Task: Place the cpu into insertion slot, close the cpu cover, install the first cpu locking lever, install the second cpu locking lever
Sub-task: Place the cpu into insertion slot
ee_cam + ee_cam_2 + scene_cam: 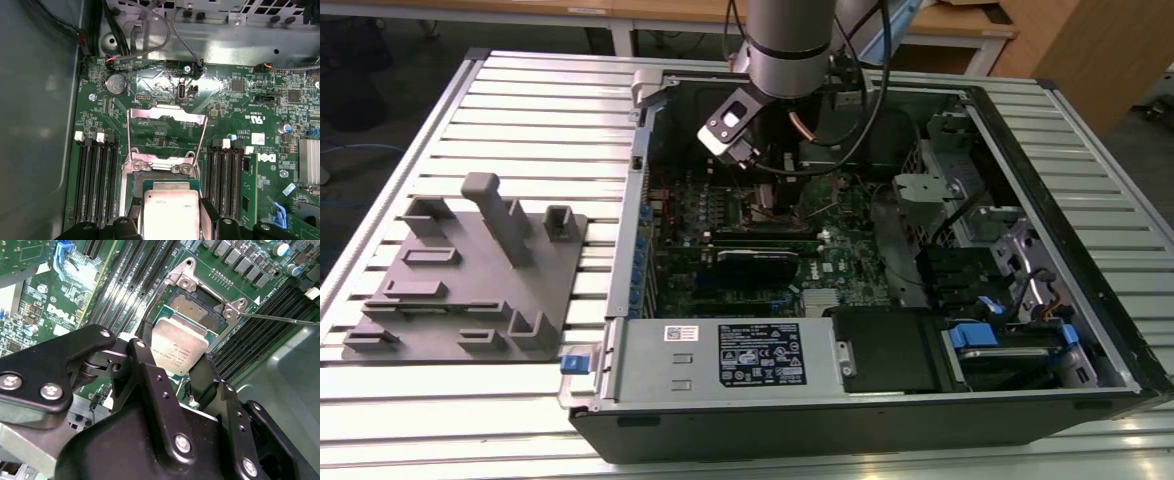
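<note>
My gripper is shut on the cpu, a flat silver-grey square pinched between two black fingers. In the second wrist view the gripper holds the cpu slightly tilted over the near part of the insertion slot, whose dark pin field shows beyond the chip. Whether chip and slot touch, I cannot tell. The cpu cover is swung open away from the slot, hinged at its far edge. A thin locking lever sticks out sideways, released. In the exterior view the gripper reaches down into the open computer case.
Long black memory slots flank the slot on both sides, one holding a green memory stick. Cables hang along the case's back wall. A power supply fills the case front. A grey fixture plate lies on the exterior view's left.
</note>
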{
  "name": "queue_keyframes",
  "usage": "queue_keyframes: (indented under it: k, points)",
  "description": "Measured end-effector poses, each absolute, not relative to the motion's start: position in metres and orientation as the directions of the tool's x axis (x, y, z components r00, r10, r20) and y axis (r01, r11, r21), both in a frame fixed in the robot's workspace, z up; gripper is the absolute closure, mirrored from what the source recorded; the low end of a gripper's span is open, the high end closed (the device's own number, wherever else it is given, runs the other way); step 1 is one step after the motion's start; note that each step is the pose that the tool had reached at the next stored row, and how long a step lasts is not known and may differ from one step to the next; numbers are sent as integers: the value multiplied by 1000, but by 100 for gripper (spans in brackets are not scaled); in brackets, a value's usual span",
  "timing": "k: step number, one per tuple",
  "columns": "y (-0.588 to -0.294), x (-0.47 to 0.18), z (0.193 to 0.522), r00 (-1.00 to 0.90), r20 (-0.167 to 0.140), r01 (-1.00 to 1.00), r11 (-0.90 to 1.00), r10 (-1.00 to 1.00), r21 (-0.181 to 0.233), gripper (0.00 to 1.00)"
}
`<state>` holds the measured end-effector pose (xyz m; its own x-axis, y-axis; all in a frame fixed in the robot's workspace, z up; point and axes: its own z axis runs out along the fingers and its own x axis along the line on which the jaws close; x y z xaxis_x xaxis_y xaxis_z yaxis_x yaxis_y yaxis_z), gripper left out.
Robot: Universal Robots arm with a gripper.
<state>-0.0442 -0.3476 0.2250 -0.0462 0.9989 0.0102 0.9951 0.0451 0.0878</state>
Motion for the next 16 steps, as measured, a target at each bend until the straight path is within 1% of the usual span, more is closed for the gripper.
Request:
queue_keyframes:
  k: [6,16]
  points:
    - [-343,-46,221,-46,5,995,46,999,91,46]
    - [-343,-50,211,-46,4,994,46,999,98,46]
